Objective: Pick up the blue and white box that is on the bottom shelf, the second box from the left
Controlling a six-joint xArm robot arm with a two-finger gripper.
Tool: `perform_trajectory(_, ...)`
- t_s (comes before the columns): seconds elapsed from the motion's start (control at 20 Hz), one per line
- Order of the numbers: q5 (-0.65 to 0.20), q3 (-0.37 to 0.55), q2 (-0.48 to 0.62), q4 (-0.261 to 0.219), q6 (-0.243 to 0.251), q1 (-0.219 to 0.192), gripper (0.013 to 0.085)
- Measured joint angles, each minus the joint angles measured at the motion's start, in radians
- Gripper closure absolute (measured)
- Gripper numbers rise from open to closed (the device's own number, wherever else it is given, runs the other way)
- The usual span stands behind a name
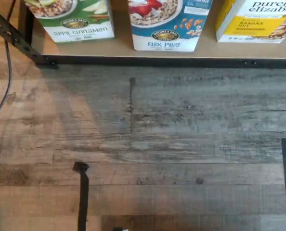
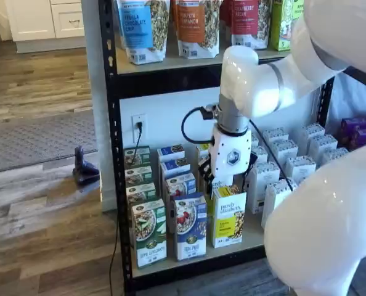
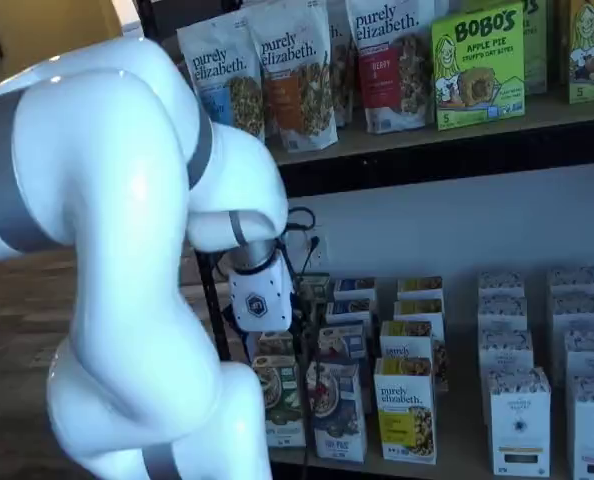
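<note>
At the front edge of the bottom shelf (image 2: 257, 237), a pale beige board in a black metal rack frame, stands the blue and white box (image 2: 190, 226): a tall, narrow cardboard cereal box with a blue upper part showing a bowl with red berries and a white lower part with blue lettering. It is upright and heads a row of like boxes running back toward the far wall. Both shelf views show it, and my wrist view catches its lower part (image 1: 166, 24).

Just to its left stands a green and white cardboard cereal box (image 2: 149, 233) of similar size. Just to its right stands a yellow and white cardboard box (image 2: 228, 217). Farther right are rows of white cartons (image 2: 286, 160). On the board above sit upright granola pouches (image 2: 197, 24).

My gripper (image 2: 225, 180), a white body with black fingers, hangs in front of the shelf, over the floor and roughly in line with my target. The fingers are wide open. Nothing appears to be held.

I judge this to be the approach step, with the box not yet touched. Next I would need to shift forward, line up over the target's narrow top, and descend without nudging either neighbour.
</note>
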Motion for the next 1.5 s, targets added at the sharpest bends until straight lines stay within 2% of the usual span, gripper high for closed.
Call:
perform_trajectory(0.25,-0.082,0.020,0.071,0.010,-0.002,0.006,0.0130)
perform_trajectory(0.35,-0.105,0.027,0.094,0.049,-0.031,0.007,0.0130)
perform_trajectory(0.4,-0.119,0.031,0.107,0.046,-0.026,0.011,0.0130)
perform_trajectory(0.55,-0.146,0.034,0.147,-0.023,0.042,0.024,0.0130)
perform_trajectory(0.85,-0.198,0.028,0.242,-0.062,0.108,0.057,0.0130)
perform_trajectory(1.1,-0.294,0.008,0.357,-0.071,0.145,0.084,0.0130)
perform_trajectory(1.3,-0.385,-0.029,0.452,-0.070,0.131,0.069,0.0130)
perform_trajectory(1.5,-0.412,-0.091,0.536,-0.059,0.094,0.042,0.0130)
